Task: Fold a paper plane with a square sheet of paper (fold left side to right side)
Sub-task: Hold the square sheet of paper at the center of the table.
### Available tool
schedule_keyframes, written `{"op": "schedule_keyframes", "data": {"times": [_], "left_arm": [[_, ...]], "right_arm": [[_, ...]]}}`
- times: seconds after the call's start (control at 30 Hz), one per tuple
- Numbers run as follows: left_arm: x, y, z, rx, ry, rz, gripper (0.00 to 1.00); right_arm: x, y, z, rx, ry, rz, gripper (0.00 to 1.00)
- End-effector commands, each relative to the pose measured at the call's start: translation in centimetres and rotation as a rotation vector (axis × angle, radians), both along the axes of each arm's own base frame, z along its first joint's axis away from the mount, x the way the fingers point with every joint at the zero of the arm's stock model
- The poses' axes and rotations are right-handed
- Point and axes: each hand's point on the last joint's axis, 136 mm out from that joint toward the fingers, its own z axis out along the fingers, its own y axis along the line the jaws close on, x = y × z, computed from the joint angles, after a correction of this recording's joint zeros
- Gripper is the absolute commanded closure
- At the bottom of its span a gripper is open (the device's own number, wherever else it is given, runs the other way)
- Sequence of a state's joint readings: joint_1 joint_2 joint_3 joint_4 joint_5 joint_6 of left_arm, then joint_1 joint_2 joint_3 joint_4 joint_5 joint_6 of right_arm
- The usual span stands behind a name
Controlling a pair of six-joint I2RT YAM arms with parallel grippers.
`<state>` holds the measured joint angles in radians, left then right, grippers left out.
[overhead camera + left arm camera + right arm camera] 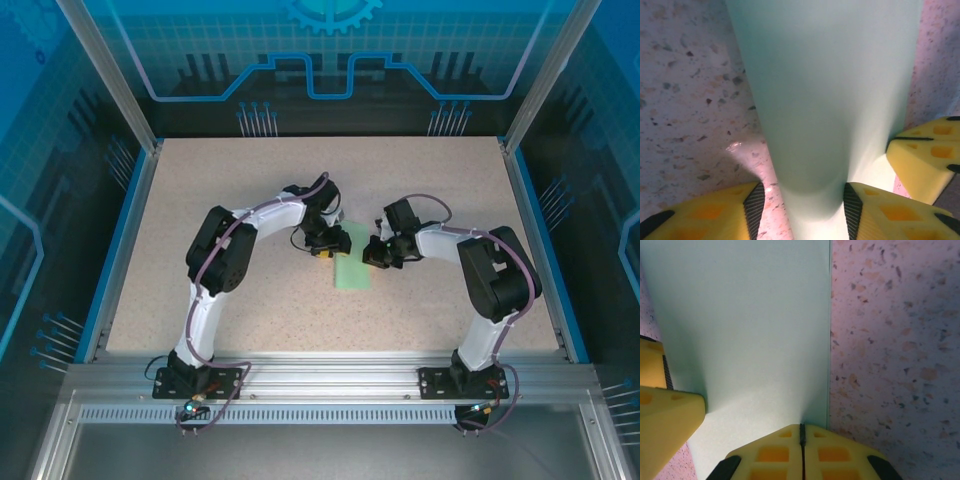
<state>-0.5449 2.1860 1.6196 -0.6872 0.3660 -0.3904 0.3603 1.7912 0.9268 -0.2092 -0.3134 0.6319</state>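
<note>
The square sheet of paper (352, 272) lies mid-table as a narrow pale mint-green strip, doubled over left to right. In the left wrist view its rounded, uncreased fold (825, 100) bulges up between my left gripper's (803, 210) yellow fingers, which stand open; the bulge touches the right pad while bare table shows beside the left one. My left gripper (325, 250) sits at the strip's left edge, about midway along. My right gripper (376, 255) is close beside it. Its fingertips (802, 432) are shut together, resting on the paper (745, 325) just inside its straight right edge.
The speckled tabletop (167, 252) stretches wide on both sides of the paper, bounded by blue rails (115, 250) and a metal frame. The two grippers nearly touch: the right gripper's finger (927, 155) appears in the left wrist view, and the left's finger (665, 415) in the right wrist view.
</note>
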Motion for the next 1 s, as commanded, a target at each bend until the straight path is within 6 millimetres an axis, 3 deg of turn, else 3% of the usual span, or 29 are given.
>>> {"op": "schedule_keyframes", "data": {"times": [0.0,0.2,0.33,0.47,0.6,0.97], "left_arm": [[0.0,0.6,1.8,0.005,-0.084,-0.005,0.47],[0.5,0.8,5.5,-0.075,-0.205,0.004,0.47],[-0.2,-1.4,6.8,-0.227,-0.195,-0.043,0.61],[-0.9,-3.6,6.0,-0.345,-0.115,-0.072,0.76],[-1.1,-4.4,4.5,-0.369,-0.072,-0.088,0.79],[-0.9,-2.6,0.2,-0.256,-0.039,-0.062,0.81]], "right_arm": [[-2.1,-1.3,-2.8,-0.101,0.099,0.007,0.92],[-2.3,-1.3,-3.1,-0.109,0.106,0.013,0.92],[-2.2,-1.3,-3.0,-0.114,0.104,0.013,0.92],[-2.3,-1.4,-3.1,-0.126,0.107,0.015,0.92],[-2.4,-1.5,-3.2,-0.133,0.113,0.016,0.92],[-2.9,-1.8,-3.7,-0.16,0.132,0.02,0.93]]}}
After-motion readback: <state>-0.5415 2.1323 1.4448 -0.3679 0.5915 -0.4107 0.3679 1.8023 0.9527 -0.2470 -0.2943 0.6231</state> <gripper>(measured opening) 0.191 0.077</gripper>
